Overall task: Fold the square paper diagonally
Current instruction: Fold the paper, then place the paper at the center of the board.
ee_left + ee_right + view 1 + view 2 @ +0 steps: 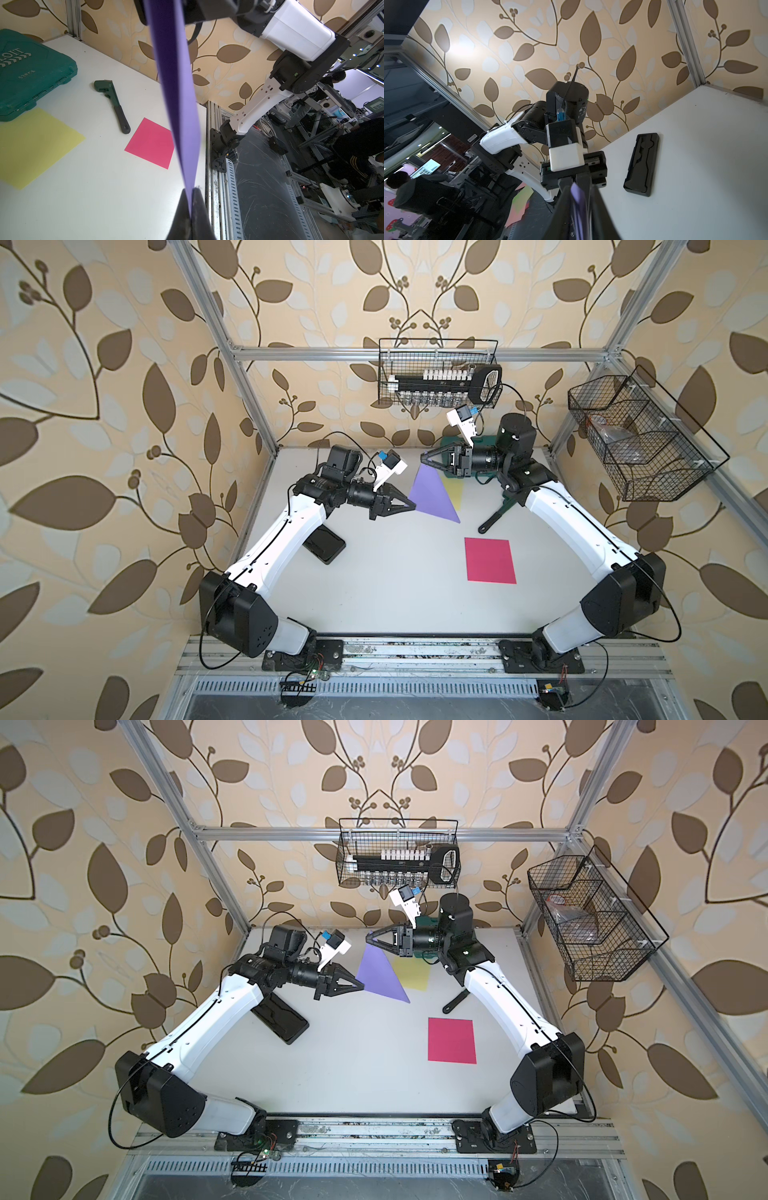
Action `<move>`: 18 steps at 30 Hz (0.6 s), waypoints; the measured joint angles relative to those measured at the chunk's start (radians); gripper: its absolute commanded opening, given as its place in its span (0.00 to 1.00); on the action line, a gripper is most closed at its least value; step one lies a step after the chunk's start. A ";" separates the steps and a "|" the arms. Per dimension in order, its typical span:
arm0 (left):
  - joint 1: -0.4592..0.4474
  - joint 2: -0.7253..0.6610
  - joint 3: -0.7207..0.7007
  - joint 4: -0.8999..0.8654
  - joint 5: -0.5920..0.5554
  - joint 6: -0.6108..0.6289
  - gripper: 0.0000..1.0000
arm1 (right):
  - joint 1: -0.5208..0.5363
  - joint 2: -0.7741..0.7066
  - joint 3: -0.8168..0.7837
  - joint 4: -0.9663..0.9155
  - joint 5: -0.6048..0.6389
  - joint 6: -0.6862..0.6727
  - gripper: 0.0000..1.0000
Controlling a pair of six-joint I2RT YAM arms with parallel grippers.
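1. The purple paper [432, 493] is off the table [374, 593], stretched between the two grippers. In both top views it shows as a flat triangle.
2. The left gripper [412, 506] is clamped tight on one corner. The right gripper [424, 459] has its jaws narrowly apart with another corner between them. I cannot tell whether they grip it.
3. Risk: if the right jaws hold nothing, that corner may droop, leaving the sheet to swing from the left grip and any fold to spring open.
4. Risk: if the arms pull apart, the thin sheet could tear or slip.
5. Risk: once released, it could land on the yellow sheet [455, 493] just beneath.
6. Materials: the paper is thin, matte, smooth and sharp-edged. The table is white, hard and smooth. The gripper fingers are black, rigid and wedge-shaped.
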 measured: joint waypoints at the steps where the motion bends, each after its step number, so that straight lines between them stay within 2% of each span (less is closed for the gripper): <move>1: 0.000 0.001 0.000 -0.005 -0.001 0.000 0.00 | -0.001 0.001 0.000 0.003 0.002 -0.001 0.17; 2: 0.000 0.002 0.000 -0.008 -0.003 0.001 0.00 | -0.004 0.001 0.000 0.007 0.003 -0.002 0.00; 6: 0.000 0.011 0.000 -0.015 -0.004 0.003 0.00 | -0.010 0.004 0.000 0.010 -0.002 0.012 0.02; 7: 0.000 0.011 0.000 -0.015 -0.005 0.003 0.00 | -0.011 0.005 0.000 0.010 -0.002 0.018 0.29; 8: 0.000 0.012 0.000 -0.017 -0.005 0.004 0.00 | -0.011 0.006 0.000 0.010 0.000 0.024 0.44; 12: 0.000 0.012 0.000 -0.023 -0.008 0.008 0.00 | -0.031 0.007 0.000 0.006 0.038 0.027 0.82; 13: 0.000 0.012 -0.001 -0.023 -0.009 0.009 0.00 | -0.039 0.007 0.001 -0.010 0.063 0.021 0.90; 16: 0.000 0.024 -0.005 -0.015 -0.028 0.003 0.00 | -0.077 0.003 0.009 -0.114 0.172 -0.021 0.92; 18: 0.000 0.039 -0.022 -0.001 -0.064 -0.019 0.00 | -0.110 -0.013 -0.002 -0.184 0.261 -0.040 0.98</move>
